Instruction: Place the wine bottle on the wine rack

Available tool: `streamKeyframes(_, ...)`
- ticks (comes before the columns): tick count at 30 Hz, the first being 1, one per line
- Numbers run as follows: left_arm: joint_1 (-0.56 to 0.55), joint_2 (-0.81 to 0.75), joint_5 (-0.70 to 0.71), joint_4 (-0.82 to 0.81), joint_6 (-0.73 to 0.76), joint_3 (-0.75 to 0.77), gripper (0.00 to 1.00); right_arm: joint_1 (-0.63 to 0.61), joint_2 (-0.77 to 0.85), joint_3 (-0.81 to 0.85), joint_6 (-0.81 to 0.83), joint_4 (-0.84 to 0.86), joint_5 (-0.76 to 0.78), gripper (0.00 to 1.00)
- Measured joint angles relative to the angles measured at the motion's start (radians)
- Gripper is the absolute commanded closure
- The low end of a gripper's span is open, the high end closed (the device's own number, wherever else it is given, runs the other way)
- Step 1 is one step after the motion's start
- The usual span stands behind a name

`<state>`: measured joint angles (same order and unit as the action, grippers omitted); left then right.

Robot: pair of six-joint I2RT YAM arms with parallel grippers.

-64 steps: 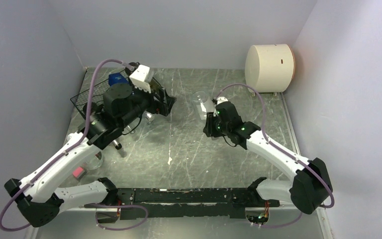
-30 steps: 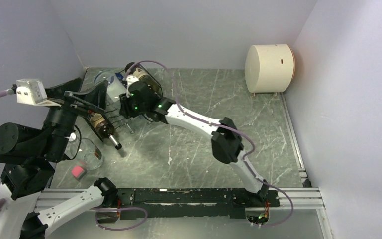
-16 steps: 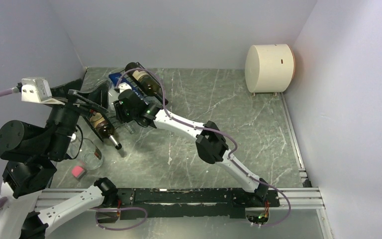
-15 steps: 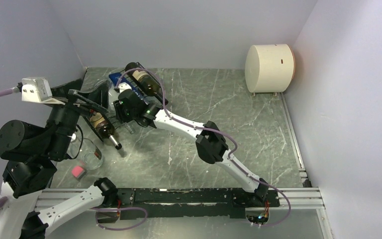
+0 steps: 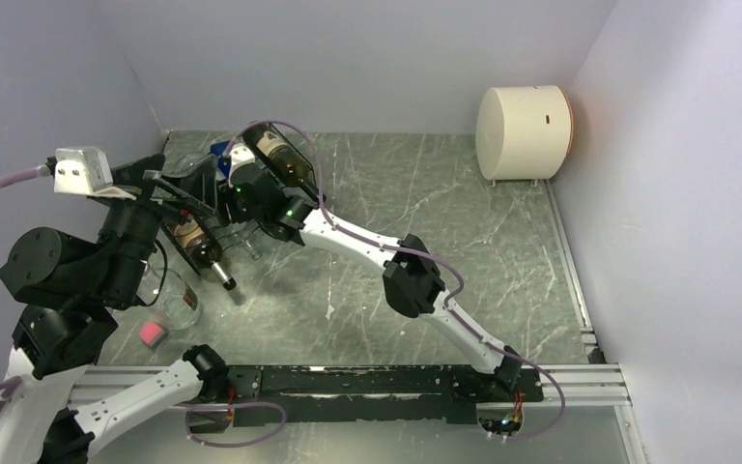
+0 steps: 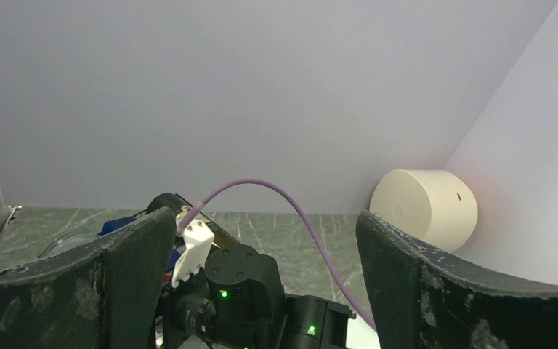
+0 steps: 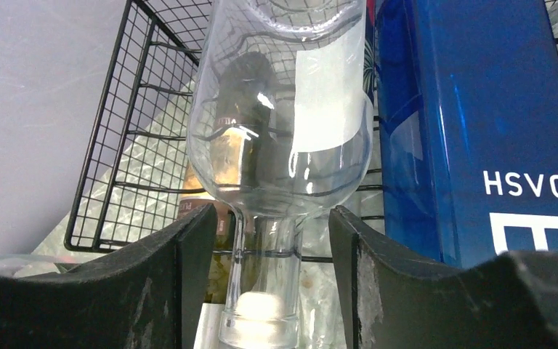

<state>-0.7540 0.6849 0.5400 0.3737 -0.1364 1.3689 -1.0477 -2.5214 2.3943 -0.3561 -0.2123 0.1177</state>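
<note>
The wine rack (image 7: 127, 123) is black wire mesh, a fine square grid framed by thicker rods. On it lies the wine bottle (image 7: 280, 109), clear glass and round-shouldered with a plain white label, its neck and white cap pointing at the right wrist camera. The right gripper (image 7: 270, 218) is released: its scuffed black fingers (image 7: 189, 283) stand either side of the neck with a gap on each side. Just beside the clear bottle lies a glossy blue box (image 7: 472, 109) with white lettering. A brown labelled bottle shows through the clear glass.

The left gripper (image 6: 265, 222) is raised, its worn fingers spread wide on nothing.

The worktop (image 5: 396, 203) looks like grey-green stone, veined and scratched in white, boxed in by smooth pale lilac walls (image 5: 367, 58). A cream cylinder (image 5: 524, 130) lies on its side in the far right corner.

Counted from above and from the wrist: one rack, three bottles (one clear, two dark (image 5: 285, 162) (image 5: 196, 242)), one blue box, one clear tumbler (image 5: 182, 304), one small pink block (image 5: 152, 334) and two arms
</note>
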Motion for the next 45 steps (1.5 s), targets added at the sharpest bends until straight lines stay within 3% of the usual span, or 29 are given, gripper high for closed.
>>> streamKeyframes(10, 0.0, 0.021, 0.018, -0.001, 0.019, 0.0, 0.02, -0.001, 0.1, -0.12, -0.006, 0.071, -0.039, 0.25)
streamKeyframes(21, 0.0, 0.022, 0.006, -0.003, 0.032, 0.071, 0.02, -0.055, 0.281, -0.245, 0.068, 0.23, -0.11, 0.25)
streamKeyframes(33, 0.0, 0.003, -0.037, 0.0, 0.031, 0.123, 0.03, -0.225, 0.192, -0.285, 0.23, 0.396, -0.335, 0.22)
streamKeyframes(45, 0.0, -0.002, -0.04, 0.069, 0.007, 0.185, 0.02, -0.232, 0.022, -0.177, 0.255, 0.456, -0.338, 0.23)
